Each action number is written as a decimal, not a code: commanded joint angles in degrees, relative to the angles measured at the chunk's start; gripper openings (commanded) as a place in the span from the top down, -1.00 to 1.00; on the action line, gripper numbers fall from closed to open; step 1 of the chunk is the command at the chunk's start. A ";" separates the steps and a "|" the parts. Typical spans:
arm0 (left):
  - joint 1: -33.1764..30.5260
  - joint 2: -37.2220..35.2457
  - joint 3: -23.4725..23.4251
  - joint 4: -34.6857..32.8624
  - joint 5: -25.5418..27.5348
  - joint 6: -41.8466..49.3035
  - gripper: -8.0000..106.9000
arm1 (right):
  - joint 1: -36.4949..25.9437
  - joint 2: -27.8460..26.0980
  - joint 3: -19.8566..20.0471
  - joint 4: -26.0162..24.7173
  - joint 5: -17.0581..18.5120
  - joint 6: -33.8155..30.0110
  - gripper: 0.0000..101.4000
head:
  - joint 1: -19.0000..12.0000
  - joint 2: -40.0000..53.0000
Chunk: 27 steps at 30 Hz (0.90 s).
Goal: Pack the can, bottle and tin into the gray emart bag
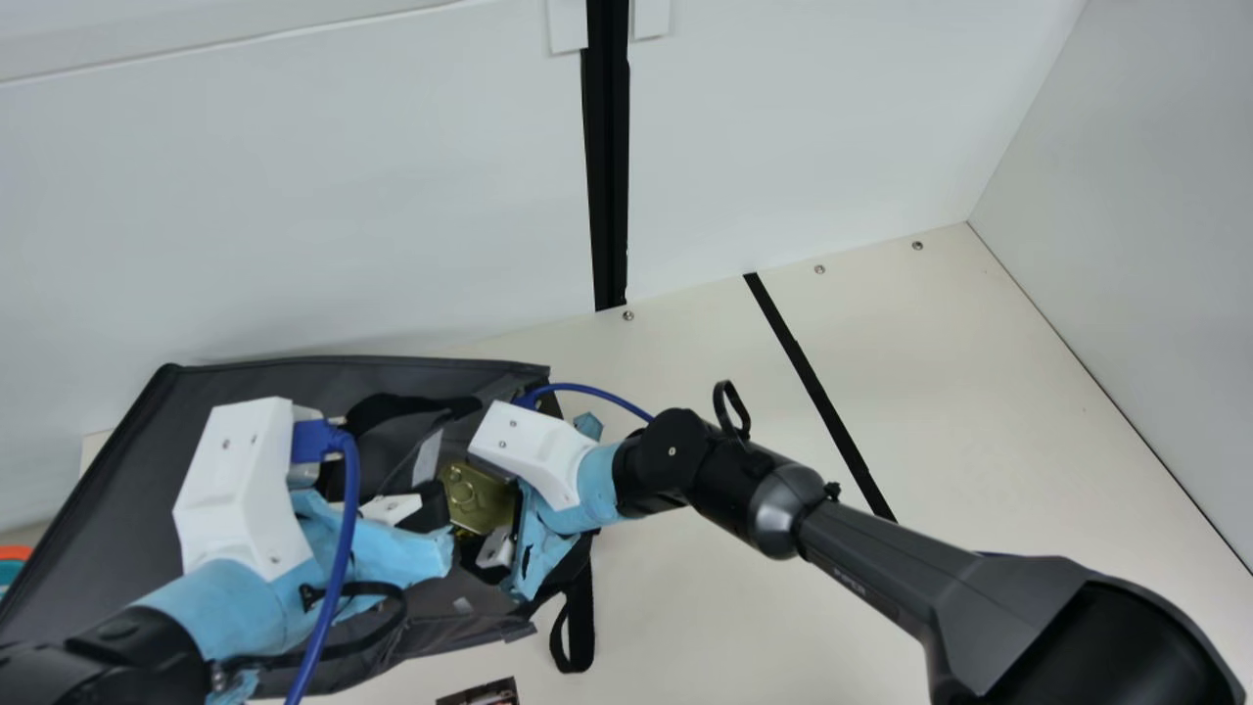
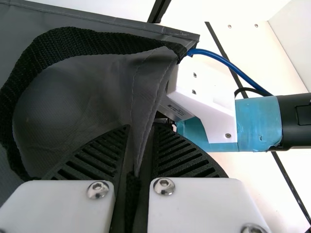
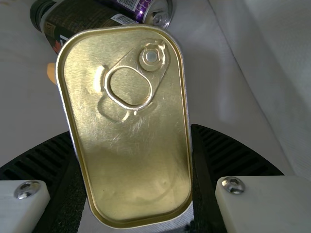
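Main view: cream table (image 1: 705,627), white walls (image 1: 372,196); left end effector (image 1: 431,505) tight on bag (image 1: 108,490), right (image 1: 482,531) on tin (image 1: 472,490).

White walls (image 1: 323,196) meet a cream table (image 1: 705,607) crossed by black tape (image 1: 817,392).

Bottle (image 3: 80,20) and can (image 3: 159,13) obstruct; the bag (image 1: 127,470) has room alongside.

In the main view, the left arm (image 1: 127,646) enters from 8 o'clock, its gripper (image 1: 427,507) pointing toward 3. The right arm (image 1: 871,553) enters from 4 o'clock, its gripper (image 1: 480,509) just beside the left one, on its 3 o'clock side. Left fingers (image 2: 99,153) are pressed nearly together; right fingers (image 3: 231,155) stand apart.
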 commanded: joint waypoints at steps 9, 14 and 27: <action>0.00 0.00 0.00 0.00 0.00 0.00 0.68 | 0.18 1.33 -1.23 -0.27 -0.08 -0.10 0.54 | -1.30 -0.05; 0.00 0.00 0.00 0.00 0.00 0.00 0.68 | 0.01 1.37 -1.25 -0.28 0.04 -0.33 0.21 | -1.30 -0.05; 0.00 0.00 0.00 0.00 0.00 0.00 0.68 | -0.84 0.45 -0.73 -0.55 0.62 -1.10 -0.65 | -1.30 -0.05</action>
